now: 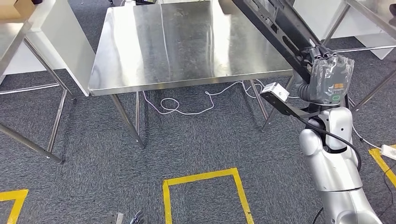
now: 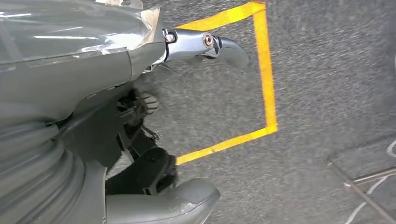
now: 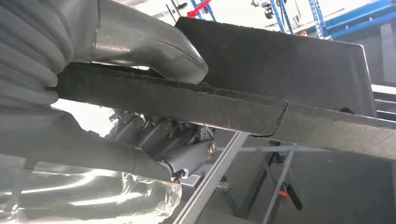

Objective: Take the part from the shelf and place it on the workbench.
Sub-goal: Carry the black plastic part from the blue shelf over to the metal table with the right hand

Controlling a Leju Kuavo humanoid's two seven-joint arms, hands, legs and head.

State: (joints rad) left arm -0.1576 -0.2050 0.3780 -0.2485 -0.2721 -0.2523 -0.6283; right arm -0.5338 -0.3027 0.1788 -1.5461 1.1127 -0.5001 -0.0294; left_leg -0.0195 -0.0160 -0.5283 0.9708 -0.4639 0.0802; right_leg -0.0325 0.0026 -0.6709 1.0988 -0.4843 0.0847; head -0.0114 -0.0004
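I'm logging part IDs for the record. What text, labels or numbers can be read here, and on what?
None can be read.
Right hand: an orange patch and a green mark under its plastic cover, too small to read.
Black part: a pale tag at its lower end, blurred, no characters legible.
Yellow tape on the floor: plain lines, no writing.

Black part (image 1: 275, 28), shiny steel workbench (image 1: 187, 42), grey carpet (image 1: 196, 144) w/ yellow tape outlines (image 1: 205, 176).

No readable text, orange and green marks on right hand (image 1: 330, 79) cover too small to read
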